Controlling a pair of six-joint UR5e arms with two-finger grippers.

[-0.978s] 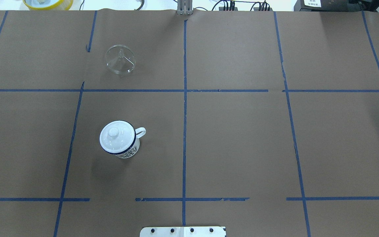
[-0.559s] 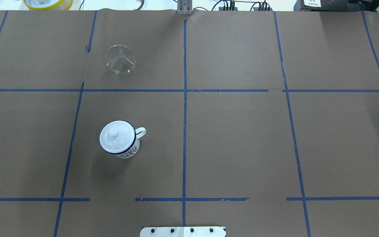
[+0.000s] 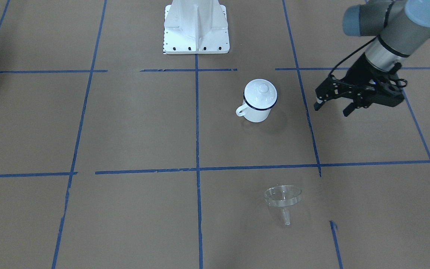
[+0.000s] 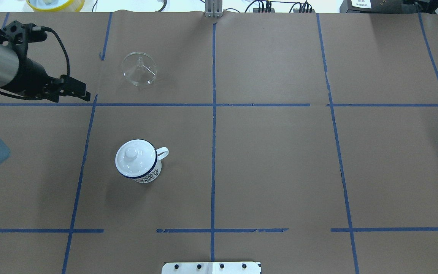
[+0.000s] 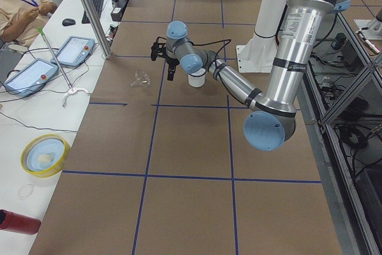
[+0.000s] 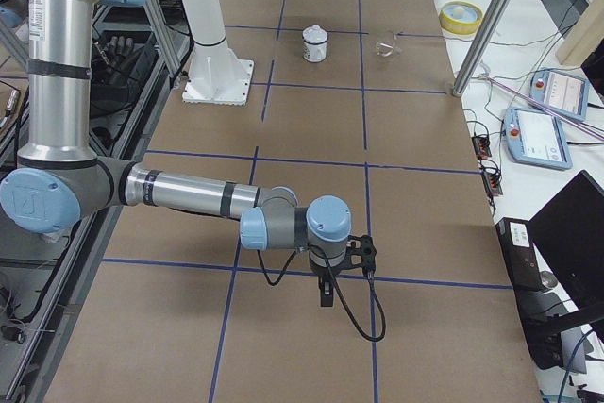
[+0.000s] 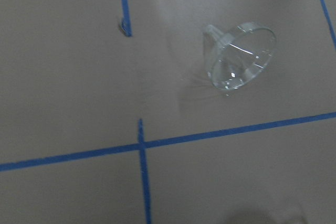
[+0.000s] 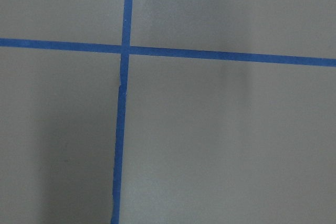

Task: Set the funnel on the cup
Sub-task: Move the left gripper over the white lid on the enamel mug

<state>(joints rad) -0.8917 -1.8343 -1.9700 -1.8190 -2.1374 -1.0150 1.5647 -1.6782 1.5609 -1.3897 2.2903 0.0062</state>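
Observation:
The clear funnel (image 4: 139, 69) lies on its side on the brown paper at the far left; it also shows in the front view (image 3: 283, 197) and the left wrist view (image 7: 240, 56). The white cup (image 4: 148, 175) with a dark blue rim stands upright nearer the robot, handle to the right, and a white knobbed lid (image 4: 135, 158) sits on it. My left gripper (image 4: 84, 91) is open and empty, above the table, left of the funnel and apart from it; the front view (image 3: 331, 109) shows its fingers spread. My right gripper (image 6: 326, 290) hovers far from both things; it is open and empty.
The robot's white base plate (image 3: 196, 30) is at the near edge. A yellow bowl (image 4: 55, 3) and cables lie beyond the table's far edge. An operator (image 5: 18, 4), tablets and a metal pole (image 5: 89, 13) stand along that side.
My left arm has come into the overhead view from the left edge, its gripper now near the funnel. The cup, the lid and the funnel have not moved.

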